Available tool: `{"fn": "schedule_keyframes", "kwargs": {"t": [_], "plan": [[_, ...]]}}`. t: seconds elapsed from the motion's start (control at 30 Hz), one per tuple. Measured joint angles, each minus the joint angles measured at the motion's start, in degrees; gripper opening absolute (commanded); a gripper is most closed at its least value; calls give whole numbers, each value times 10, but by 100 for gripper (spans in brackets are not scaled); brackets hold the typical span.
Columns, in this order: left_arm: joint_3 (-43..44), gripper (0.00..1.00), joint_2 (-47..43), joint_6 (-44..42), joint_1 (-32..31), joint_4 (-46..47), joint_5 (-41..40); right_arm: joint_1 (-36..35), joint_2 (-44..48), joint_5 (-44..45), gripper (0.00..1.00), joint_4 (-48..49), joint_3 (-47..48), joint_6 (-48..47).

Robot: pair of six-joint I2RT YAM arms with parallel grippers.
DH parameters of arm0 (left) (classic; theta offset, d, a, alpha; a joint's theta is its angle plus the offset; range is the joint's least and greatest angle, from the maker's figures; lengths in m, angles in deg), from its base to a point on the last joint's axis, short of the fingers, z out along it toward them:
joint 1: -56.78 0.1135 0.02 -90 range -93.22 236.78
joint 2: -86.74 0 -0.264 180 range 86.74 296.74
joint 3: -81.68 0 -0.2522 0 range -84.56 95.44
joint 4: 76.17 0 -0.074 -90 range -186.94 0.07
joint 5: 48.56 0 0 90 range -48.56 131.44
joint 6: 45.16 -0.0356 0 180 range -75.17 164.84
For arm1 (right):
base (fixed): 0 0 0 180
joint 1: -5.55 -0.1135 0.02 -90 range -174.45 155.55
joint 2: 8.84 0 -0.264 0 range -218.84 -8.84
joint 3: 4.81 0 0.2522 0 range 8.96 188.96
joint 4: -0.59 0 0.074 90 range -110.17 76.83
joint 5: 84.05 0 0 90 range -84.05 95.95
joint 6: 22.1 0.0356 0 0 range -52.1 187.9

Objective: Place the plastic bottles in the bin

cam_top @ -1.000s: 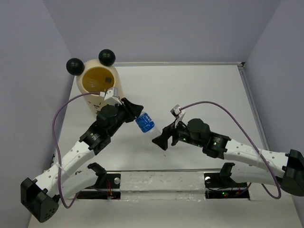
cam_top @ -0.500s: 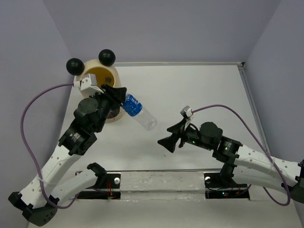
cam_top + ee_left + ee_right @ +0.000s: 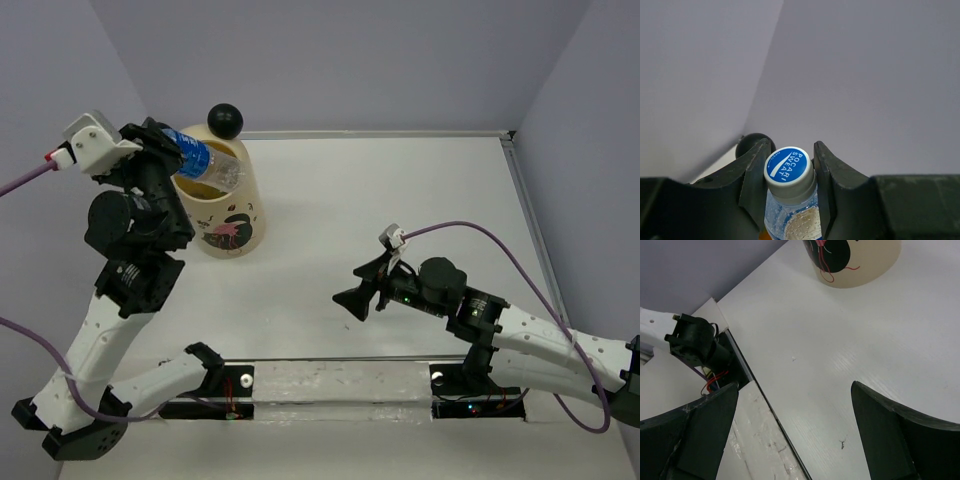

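Observation:
My left gripper (image 3: 165, 152) is shut on a clear plastic bottle (image 3: 208, 165) with a blue label and holds it tilted over the open mouth of the cream-yellow bin (image 3: 228, 215). In the left wrist view the bottle's blue and white cap (image 3: 789, 170) sits between my two black fingers (image 3: 756, 176). One black ball ear (image 3: 225, 120) of the bin shows; the other is hidden behind my left arm. My right gripper (image 3: 362, 287) is open and empty over the table's middle. In the right wrist view its gripper (image 3: 795, 427) frames bare table, with the bin's base (image 3: 855, 262) at the top.
The white table (image 3: 400, 200) is bounded by grey walls, with a rail (image 3: 522, 190) on the right. A taped strip and the arm bases (image 3: 340, 385) lie along the near edge. No other bottles show on the table.
My left arm has swung up and to the left, carrying the bottle from the table's middle to above the bin's mouth. My right gripper drew back slightly to the right, then stayed still.

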Motion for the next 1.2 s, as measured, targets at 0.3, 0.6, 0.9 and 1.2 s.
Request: {"fn": "schedule_keyframes", "kwargs": {"t": [0.3,0.6,0.9,1.2], "plan": [[-64,0,95,-152,39,149,-53,0,13,0,100,-4,-5,-3],[-163,0,99,-223,63,310,-61,0,19,-1,100,-6,-8,-3],[-170,0,112,-236,75,370,-52,0,7,-1,100,-6,-8,-3],[-238,0,122,-244,83,473,-31,0,3,-2,100,-6,-8,-3]]}}
